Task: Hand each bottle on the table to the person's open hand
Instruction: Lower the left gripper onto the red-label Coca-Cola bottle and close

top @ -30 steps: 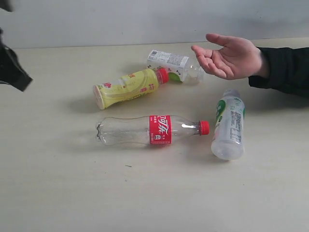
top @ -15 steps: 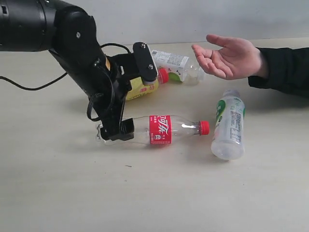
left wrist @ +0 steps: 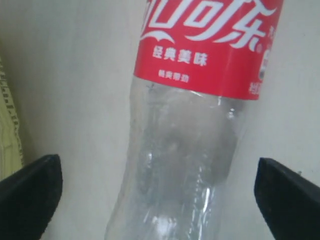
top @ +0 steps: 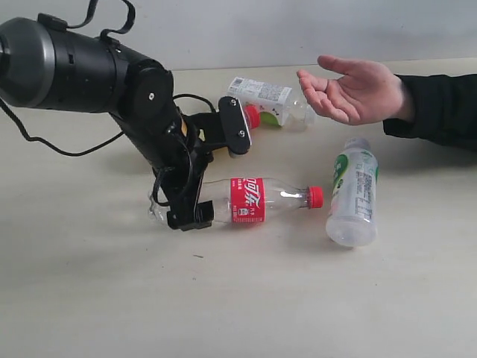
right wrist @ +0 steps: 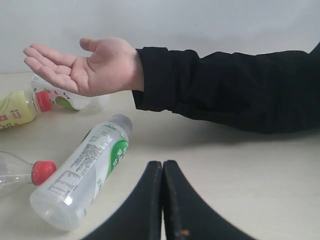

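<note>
The red-labelled bottle [top: 238,200] lies on its side on the bench [top: 298,298]. The left jaws stand released, wide apart, straddling its clear base end without gripping it. The right jaws are clenched together on nothing. Just past its cap lies the frosted bottle [top: 354,192]. Behind it lie the yellow bottle [right wrist: 15,109] and the white-labelled bottle [top: 268,101]. The person's open hand [top: 354,89] hovers behind its cap end, palm up

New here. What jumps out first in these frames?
The bulky black left gripper stands out first, open astride the clear end of the red-label bottle lying mid-scene. Next is the open hand, held palm up at the far right, with a frosted bottle lying just in front of it.
</note>
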{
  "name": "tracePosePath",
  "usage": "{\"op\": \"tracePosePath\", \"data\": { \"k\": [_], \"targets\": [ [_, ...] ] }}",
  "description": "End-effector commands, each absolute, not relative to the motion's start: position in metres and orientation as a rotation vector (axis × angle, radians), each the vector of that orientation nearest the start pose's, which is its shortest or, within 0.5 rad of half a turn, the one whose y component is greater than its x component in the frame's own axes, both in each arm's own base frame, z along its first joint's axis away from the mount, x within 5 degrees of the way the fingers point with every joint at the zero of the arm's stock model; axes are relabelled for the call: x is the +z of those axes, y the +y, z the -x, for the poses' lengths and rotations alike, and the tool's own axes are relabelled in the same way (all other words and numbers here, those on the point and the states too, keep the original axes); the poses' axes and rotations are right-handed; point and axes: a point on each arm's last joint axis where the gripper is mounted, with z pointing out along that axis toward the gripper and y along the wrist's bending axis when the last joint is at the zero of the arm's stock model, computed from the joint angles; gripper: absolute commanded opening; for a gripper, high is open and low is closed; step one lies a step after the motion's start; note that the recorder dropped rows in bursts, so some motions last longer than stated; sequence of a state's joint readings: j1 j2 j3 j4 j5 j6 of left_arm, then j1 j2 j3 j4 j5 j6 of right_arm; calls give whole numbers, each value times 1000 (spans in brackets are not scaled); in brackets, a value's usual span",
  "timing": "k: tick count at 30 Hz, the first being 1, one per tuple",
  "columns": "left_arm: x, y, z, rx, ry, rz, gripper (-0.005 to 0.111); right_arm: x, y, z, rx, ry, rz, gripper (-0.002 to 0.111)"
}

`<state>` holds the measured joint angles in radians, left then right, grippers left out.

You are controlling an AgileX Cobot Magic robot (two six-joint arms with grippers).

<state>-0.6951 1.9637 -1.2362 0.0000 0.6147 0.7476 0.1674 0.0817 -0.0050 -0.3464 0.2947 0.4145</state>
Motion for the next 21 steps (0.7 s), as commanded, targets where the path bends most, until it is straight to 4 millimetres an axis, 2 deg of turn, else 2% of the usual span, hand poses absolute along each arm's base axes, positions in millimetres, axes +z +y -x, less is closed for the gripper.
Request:
{"op": "tracePosePath", "data": {
  "k": [1, 8, 15, 19, 21],
  "targets": [
    [143, -252, -299, 5, 2118, -1861, 105, 184, 1, -61, 80, 1834, 12, 0],
    [138, -252, -299, 0, 2127, -1863, 105, 184, 1, -61, 80, 1834, 12, 0],
    [138, -252, -299, 0, 2127, -1863, 98, 184, 1, -61, 80, 1834, 12, 0],
    [138, -252, -299, -2, 2130, -1862, 88, 184, 1, -61, 80, 1834, 12, 0],
    [138, -252, -299, -2, 2130, -1862, 78, 184, 1, -61, 80, 1834, 12, 0]
  ]
}}
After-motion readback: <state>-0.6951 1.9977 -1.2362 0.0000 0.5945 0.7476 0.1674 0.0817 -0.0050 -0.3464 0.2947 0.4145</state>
